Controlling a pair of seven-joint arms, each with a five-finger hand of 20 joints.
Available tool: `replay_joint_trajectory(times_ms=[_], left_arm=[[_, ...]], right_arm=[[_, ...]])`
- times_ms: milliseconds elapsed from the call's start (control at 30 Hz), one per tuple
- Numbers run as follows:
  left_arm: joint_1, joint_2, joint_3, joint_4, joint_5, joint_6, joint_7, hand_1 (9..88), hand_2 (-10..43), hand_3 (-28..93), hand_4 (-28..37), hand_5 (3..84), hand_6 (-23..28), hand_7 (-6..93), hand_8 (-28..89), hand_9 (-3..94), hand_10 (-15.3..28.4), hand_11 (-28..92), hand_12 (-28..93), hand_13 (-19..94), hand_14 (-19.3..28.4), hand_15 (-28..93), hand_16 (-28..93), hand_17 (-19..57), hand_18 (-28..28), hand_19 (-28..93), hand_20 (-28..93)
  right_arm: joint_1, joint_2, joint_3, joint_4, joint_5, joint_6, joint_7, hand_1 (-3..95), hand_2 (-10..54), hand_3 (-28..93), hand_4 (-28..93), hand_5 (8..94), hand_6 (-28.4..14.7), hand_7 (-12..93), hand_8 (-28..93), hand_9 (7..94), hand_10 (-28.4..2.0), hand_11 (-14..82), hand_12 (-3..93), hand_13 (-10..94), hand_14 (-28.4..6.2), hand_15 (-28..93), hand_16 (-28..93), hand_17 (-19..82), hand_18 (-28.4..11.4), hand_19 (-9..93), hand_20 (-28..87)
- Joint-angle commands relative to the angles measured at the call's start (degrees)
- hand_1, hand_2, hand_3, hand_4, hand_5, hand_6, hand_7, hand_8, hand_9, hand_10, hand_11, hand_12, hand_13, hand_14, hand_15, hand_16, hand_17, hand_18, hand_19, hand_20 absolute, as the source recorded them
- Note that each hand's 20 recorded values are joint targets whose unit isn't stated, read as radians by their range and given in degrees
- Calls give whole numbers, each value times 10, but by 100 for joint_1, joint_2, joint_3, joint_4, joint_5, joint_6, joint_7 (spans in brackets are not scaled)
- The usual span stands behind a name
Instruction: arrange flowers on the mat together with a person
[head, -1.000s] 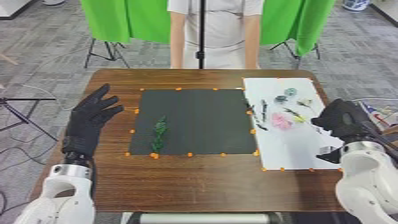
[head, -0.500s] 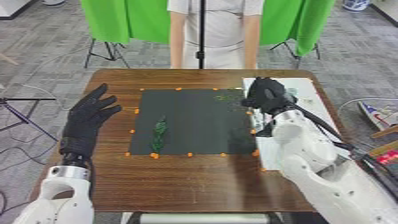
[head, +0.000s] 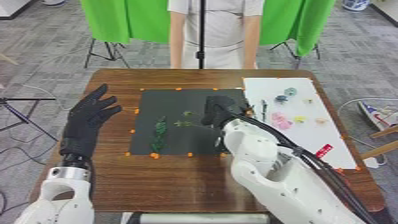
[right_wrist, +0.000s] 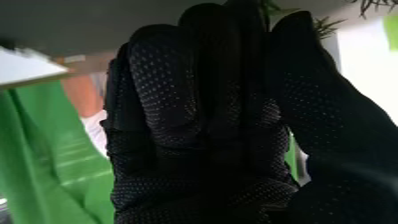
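In the head view, the left hand (head: 90, 111) is over the table's left side, its fingers spread and straight, nothing in it. A leafy green stem (head: 160, 135) lies lengthwise on the left part of the dark mat (head: 191, 145). Over the mat's right part is the right hand (head: 218, 110), pinching a small green sprig (head: 183, 123) whose tips stick out to the left. The right wrist view has the right hand (right_wrist: 204, 120) with thumb against fingers and bits of the sprig (right_wrist: 325, 26) beyond them; its stem is hidden by the glove.
A white sheet (head: 266, 90) right of the mat bears a pink flower (head: 281, 121), a yellow one (head: 299, 119), a peach one (head: 321, 120), a blue one (head: 282, 98) and a teal one (head: 290, 92). Orange marks edge the mat.
From the white sheet's right side, the right hand has moved left past the sheet's upper left and over the mat, bringing the green sprig along. The left hand has stayed still.
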Motion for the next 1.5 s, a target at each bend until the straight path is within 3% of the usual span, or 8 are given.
replay_joint_trajectory(times_ms=[33,300,567,633,800,1067,1167,1500], left_arm=[[2,11,45,-7,10,1,-91,232,70,788,-272,351,69,98,-77,356,182,228,94,272,259,474,-78,-88,278,462,82],[11,51,59,-21,5,10,-128,232,70,788,-272,351,69,97,-77,357,183,228,93,273,259,476,-78,-88,278,461,83],[9,29,15,-29,46,-6,-211,232,69,789,-272,351,70,98,-77,356,183,227,93,273,258,474,-78,-88,277,462,83],[-14,67,57,-19,12,15,-175,232,70,789,-272,351,69,98,-77,357,183,227,93,273,258,475,-78,-88,277,462,83],[-49,79,83,-2,4,13,-154,233,70,789,-272,351,69,99,-77,357,183,228,94,272,259,474,-78,-88,276,461,84],[-50,82,118,9,-8,7,-129,233,70,789,-272,352,70,99,-77,357,183,227,93,272,259,475,-78,-88,273,461,85],[-19,82,88,-8,-20,61,-111,233,70,789,-272,353,70,99,-77,357,182,228,93,272,259,475,-78,-88,272,461,86],[-69,62,89,15,7,8,-150,233,70,790,-272,354,71,98,-77,357,182,227,93,273,258,475,-77,-87,271,461,89]], right_arm=[[64,-240,-522,240,-297,185,196,511,-95,647,-232,874,16,204,58,860,-115,349,224,791,-84,599,199,396,-209,889,97],[132,-409,-734,284,-533,-39,550,493,-91,643,-207,892,10,202,76,881,-126,353,216,803,-101,607,200,385,-226,897,88],[99,-555,-744,206,-525,-330,828,453,-46,673,-201,927,2,175,67,910,-136,348,221,825,-114,620,201,394,-250,929,82],[92,-594,-754,198,-559,-435,757,441,-34,677,-199,928,2,172,44,908,-136,347,224,825,-114,621,201,394,-251,931,81],[55,-638,-749,172,-394,-427,745,417,-27,661,-193,871,-8,163,28,897,-141,343,223,813,-118,624,200,387,-253,932,77],[96,-690,-802,200,-394,-232,804,384,-7,664,-190,870,-3,169,-98,899,-138,343,216,816,-116,623,191,391,-253,932,72],[97,-732,-754,153,-277,-204,810,378,-5,659,-190,870,-5,170,-104,908,-135,339,212,831,-111,609,186,402,-252,932,75],[-2,-849,-659,63,-197,-63,842,369,-5,661,-190,882,-5,164,-107,931,-130,312,205,875,-101,549,190,412,-249,932,69]])
